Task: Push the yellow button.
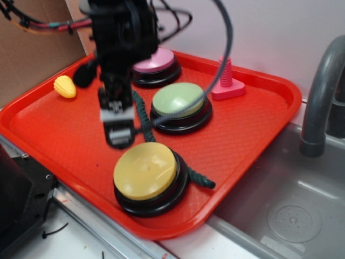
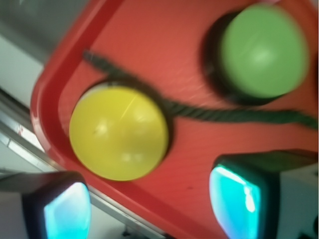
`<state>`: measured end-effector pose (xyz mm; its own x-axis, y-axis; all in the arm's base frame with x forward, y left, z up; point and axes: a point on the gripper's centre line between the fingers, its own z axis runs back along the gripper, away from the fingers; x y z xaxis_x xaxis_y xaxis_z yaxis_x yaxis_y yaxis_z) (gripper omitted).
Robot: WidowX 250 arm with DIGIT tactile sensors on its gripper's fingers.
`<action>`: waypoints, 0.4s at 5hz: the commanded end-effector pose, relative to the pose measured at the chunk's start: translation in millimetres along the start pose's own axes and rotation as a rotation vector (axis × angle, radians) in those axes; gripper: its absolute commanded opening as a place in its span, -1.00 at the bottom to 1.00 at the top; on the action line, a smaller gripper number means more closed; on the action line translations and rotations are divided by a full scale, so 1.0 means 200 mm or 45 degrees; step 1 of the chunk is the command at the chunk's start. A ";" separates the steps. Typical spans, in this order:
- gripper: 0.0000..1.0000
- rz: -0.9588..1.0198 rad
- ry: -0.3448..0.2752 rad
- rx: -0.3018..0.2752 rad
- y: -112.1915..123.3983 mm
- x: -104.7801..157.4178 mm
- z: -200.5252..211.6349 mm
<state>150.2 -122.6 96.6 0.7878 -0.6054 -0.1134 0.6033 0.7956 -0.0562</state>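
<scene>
The yellow button point(image 1: 145, 170) is a large yellow dome on a black base at the front of the red tray point(image 1: 48, 135). My gripper point(image 1: 117, 135) hangs above the tray just behind and left of it, not touching it. In the wrist view the yellow button point(image 2: 118, 132) lies ahead of the gripper point(image 2: 149, 209). The two cyan pads point(image 2: 234, 199) stand wide apart with nothing between them, so the gripper is open and empty.
A green button point(image 1: 178, 100) and a pink button point(image 1: 156, 60) stand behind the yellow one. A dark twisted cord point(image 1: 143, 116) runs between them. A small yellow corn toy point(image 1: 64, 86) and a pink screw toy point(image 1: 227, 86) sit on the tray. A sink point(image 1: 291, 216) with a faucet point(image 1: 323, 97) is on the right.
</scene>
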 end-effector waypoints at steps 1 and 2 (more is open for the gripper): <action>1.00 -0.067 0.107 0.038 -0.07 0.05 -0.09; 1.00 -0.090 0.181 0.081 -0.09 0.06 -0.10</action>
<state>153.0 -136.4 66.8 0.7096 -0.6388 -0.2975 0.6667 0.7452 -0.0099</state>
